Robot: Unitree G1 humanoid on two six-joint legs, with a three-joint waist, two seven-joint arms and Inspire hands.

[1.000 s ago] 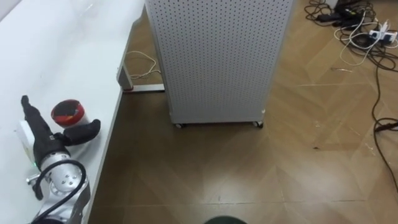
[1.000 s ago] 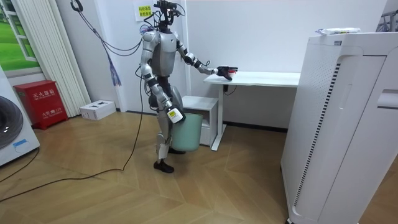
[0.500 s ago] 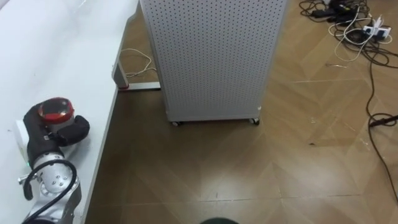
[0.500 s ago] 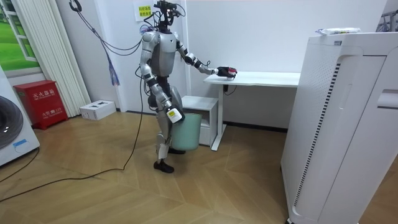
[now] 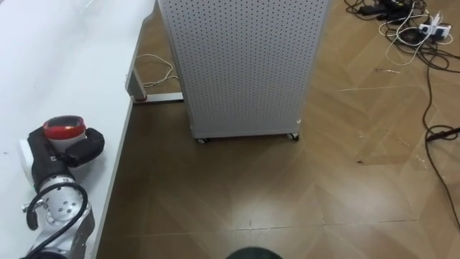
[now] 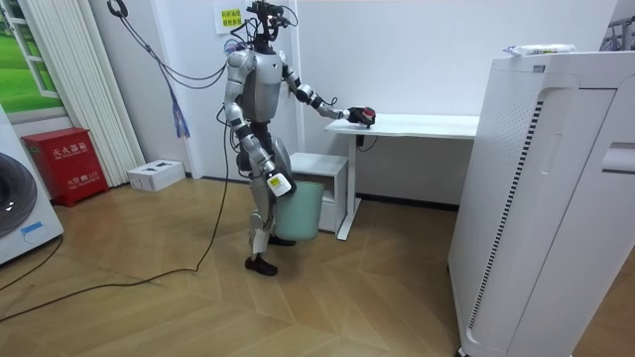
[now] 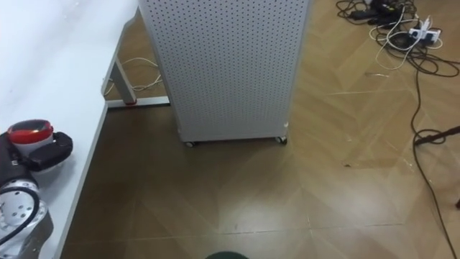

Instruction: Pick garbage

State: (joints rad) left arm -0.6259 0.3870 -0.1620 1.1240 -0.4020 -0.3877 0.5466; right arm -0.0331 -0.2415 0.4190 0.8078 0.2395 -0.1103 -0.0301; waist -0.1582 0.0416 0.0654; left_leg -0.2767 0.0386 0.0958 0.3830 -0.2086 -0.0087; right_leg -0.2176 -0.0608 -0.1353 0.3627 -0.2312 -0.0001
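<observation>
I'm watching my left hand [image 5: 56, 157] curling fingers and thumb round the red-lidded white container [image 5: 66, 130], just inside the edge of the white table [image 5: 72, 65]. My right hand [image 6: 277, 183] is hanging low beside the green bin [image 6: 300, 210]. Beyond the table edge, a perforated white cabinet [image 5: 241, 65] is standing on the wooden floor [image 5: 287, 187], with cables [image 5: 410, 29] lying past it.
</observation>
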